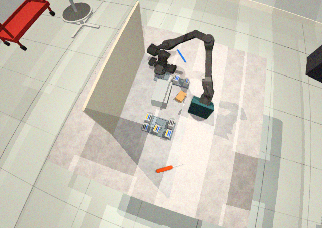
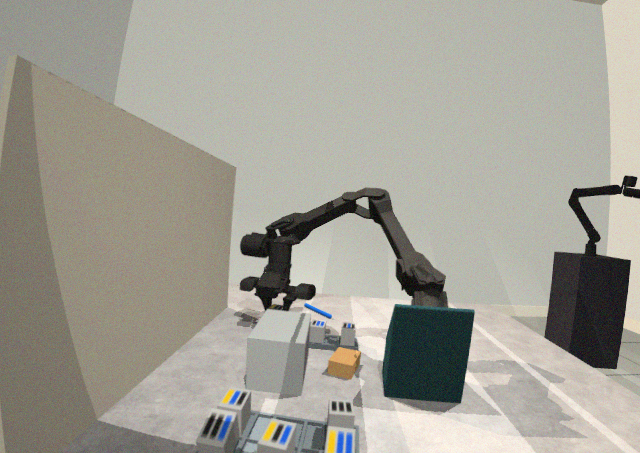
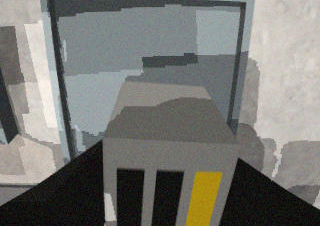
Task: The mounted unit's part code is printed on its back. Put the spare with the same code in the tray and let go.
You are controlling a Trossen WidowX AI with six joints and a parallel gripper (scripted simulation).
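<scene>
Overhead, the hand (image 1: 161,69) hangs low beside the tan wall (image 1: 116,72), over the tray (image 1: 163,76) at the far end of the grey block (image 1: 161,92); the spare it carries is hidden under it. A rack (image 1: 158,127) of other spares sits nearer the camera on the tabletop (image 1: 221,147).

From the side, the hand (image 2: 276,302) points down just behind the block (image 2: 276,351).

At the wrist, the hand is clamped on a spare (image 3: 170,189) marked black, black, yellow, held just over the tray (image 3: 143,66).
</scene>
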